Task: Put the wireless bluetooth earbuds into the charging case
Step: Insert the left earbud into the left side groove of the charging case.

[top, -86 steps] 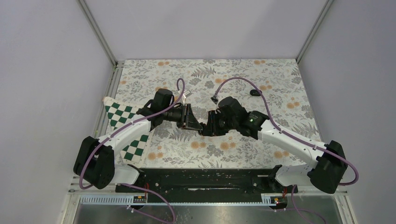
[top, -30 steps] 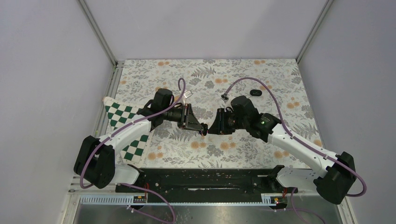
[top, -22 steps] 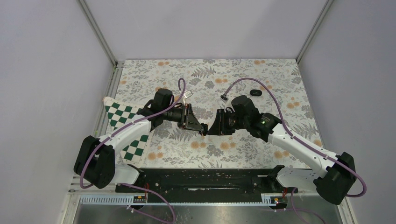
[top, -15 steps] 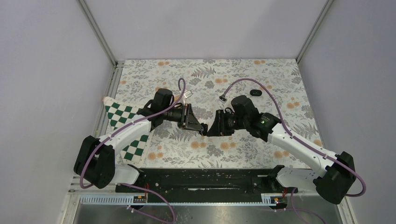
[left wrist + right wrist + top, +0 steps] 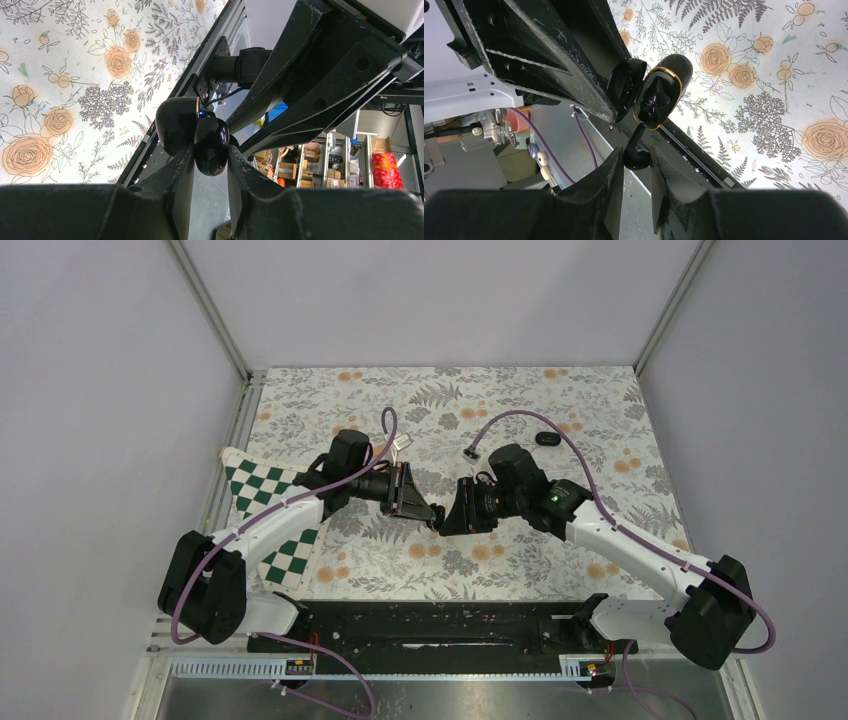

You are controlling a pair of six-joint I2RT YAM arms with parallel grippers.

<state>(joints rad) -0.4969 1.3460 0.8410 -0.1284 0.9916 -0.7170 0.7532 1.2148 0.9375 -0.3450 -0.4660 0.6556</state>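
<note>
**Black earbud and open case meet in mid-air between two robot arms**

Black on black at the middle of the table: the left gripper (image 5: 210, 153) is clenched on the charging case (image 5: 211, 140), holding it clear of the floral cloth (image 5: 520, 390) that covers the tabletop. The case hangs open. One glossy half sits pinched between the two fingers, while the other half swings out beside it on a gold hinge with a small blue light.

Facing it from the other side, the right gripper (image 5: 636, 156) grasps a single earbud (image 5: 637, 145) between its fingertips. The earbud's rounded end is in the grip and its thin stem points at the case. From the right wrist camera, the stem's tip reaches the gold-rimmed edge of the open half. Whether the two touch cannot be told from here.

From above, both arms bend inward from their bases at the near edge, and their gripper tips all but meet just near of the table's centre. A purple cable (image 5: 520, 415) loops over the right arm, and another runs along the left. A green-and-white checkered cloth (image 5: 250, 485) lies at the left edge of the table, partly under the left arm.
</note>
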